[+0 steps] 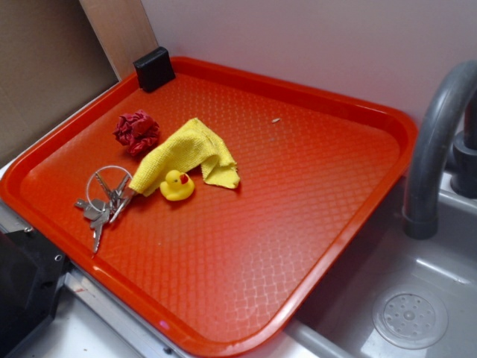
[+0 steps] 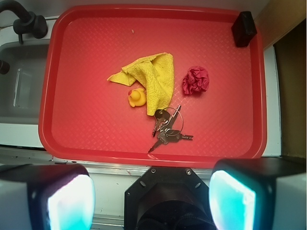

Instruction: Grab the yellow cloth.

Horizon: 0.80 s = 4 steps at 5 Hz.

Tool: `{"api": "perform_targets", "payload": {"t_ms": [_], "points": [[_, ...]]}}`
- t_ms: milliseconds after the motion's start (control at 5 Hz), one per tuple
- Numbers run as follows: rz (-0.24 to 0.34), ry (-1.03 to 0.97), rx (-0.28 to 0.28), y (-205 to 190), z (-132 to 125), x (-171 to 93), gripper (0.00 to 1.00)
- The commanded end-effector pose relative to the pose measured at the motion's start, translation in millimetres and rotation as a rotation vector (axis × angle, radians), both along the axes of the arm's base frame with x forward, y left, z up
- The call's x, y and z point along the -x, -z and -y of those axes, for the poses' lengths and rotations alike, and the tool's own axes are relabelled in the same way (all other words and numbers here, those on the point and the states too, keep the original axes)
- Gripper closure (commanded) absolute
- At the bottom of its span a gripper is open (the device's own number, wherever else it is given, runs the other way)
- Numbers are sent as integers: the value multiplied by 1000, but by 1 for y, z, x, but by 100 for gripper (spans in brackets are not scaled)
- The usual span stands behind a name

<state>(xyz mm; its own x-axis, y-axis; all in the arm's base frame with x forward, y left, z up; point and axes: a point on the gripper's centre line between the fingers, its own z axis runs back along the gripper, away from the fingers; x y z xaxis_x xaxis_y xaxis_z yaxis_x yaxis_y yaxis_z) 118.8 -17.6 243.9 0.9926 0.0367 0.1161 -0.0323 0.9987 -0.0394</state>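
The yellow cloth [image 1: 190,153] lies crumpled and folded on the red tray [image 1: 313,224], left of its middle. In the wrist view the yellow cloth [image 2: 154,81] sits near the tray's [image 2: 86,96] centre, far ahead of my gripper [image 2: 151,201]. The gripper hangs high above the tray's near edge. Its two fingers [image 2: 67,203] stand wide apart with nothing between them. The gripper does not show in the exterior view.
A small yellow duck [image 2: 137,97] touches the cloth's edge. A bunch of keys [image 2: 168,127] lies at the cloth's near corner. A dark red fabric wad [image 2: 195,80] sits beside it. A black block [image 2: 243,28] occupies a tray corner. A sink [image 2: 19,91] with a faucet [image 1: 436,142] borders the tray.
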Motion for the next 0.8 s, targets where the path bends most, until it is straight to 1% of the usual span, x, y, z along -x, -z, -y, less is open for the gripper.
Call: {"api": "perform_targets", "payload": {"t_ms": [0, 200, 400, 600], "points": [[0, 0, 0, 0, 0, 0, 0], [-8, -250, 46, 46, -8, -41, 0], [-55, -411, 110, 78, -8, -65, 0], [3, -559, 105, 108, -14, -78, 0]]}}
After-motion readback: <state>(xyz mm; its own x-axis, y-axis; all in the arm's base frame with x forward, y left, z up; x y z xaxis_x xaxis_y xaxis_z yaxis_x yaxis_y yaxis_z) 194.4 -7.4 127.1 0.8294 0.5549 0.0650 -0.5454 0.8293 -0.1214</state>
